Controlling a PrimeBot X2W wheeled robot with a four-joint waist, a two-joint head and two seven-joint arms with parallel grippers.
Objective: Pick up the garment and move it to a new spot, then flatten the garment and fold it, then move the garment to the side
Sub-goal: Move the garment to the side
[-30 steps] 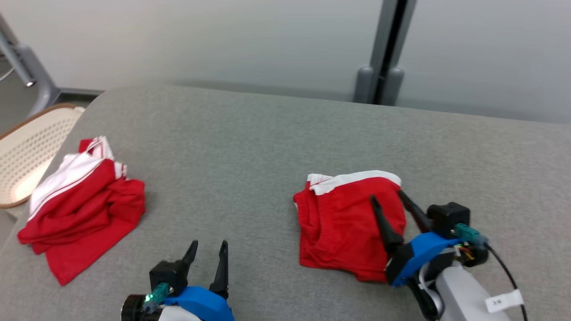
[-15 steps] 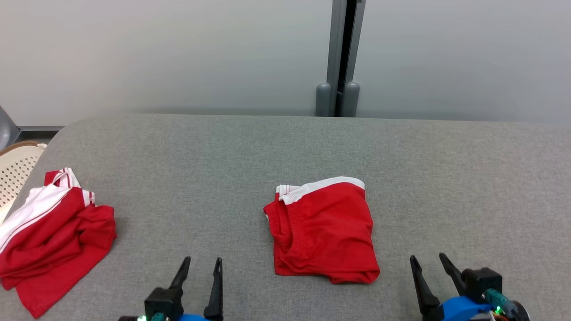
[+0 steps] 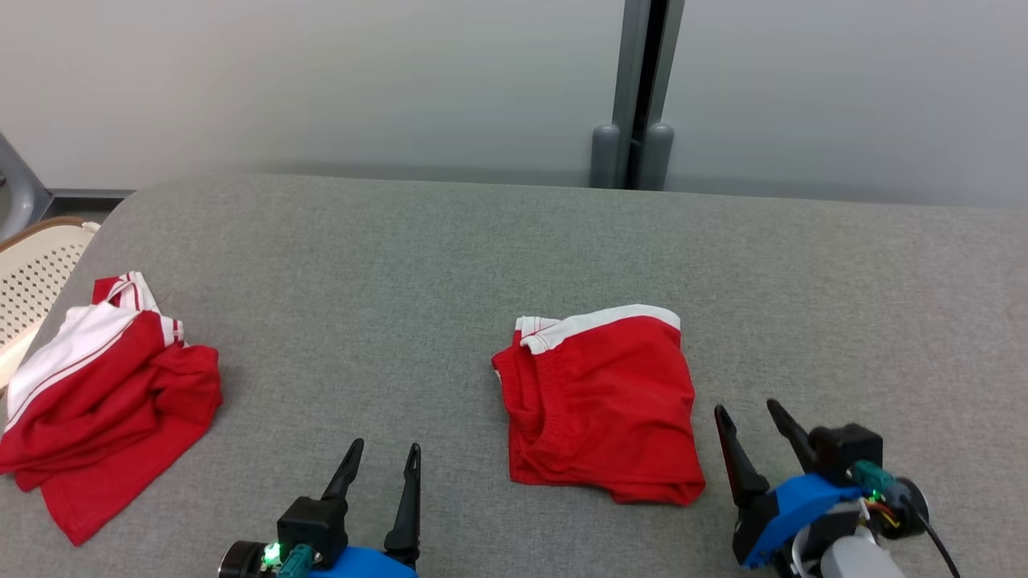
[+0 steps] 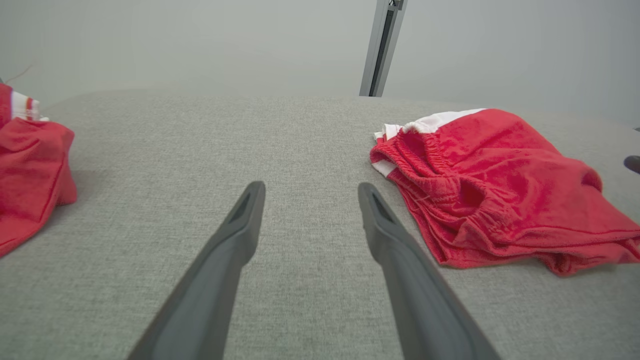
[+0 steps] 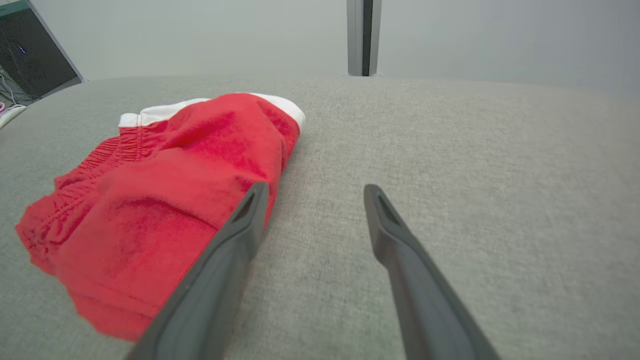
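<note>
On grey table (image 3: 482,241), red shorts (image 3: 602,401) btwn L fingers (image 3: 407,498) & R fingers (image 3: 735,466), both spread, empty.

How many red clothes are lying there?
2. A folded red garment lies in the middle of the grey surface. A crumpled red-and-white garment lies by its left edge. None looks hidden.

Bare lab-like test room: grey cloth-covered table (image 3: 514,241), plain pale wall panels (image 3: 321,80), metal post (image 3: 642,80) between them.
</note>
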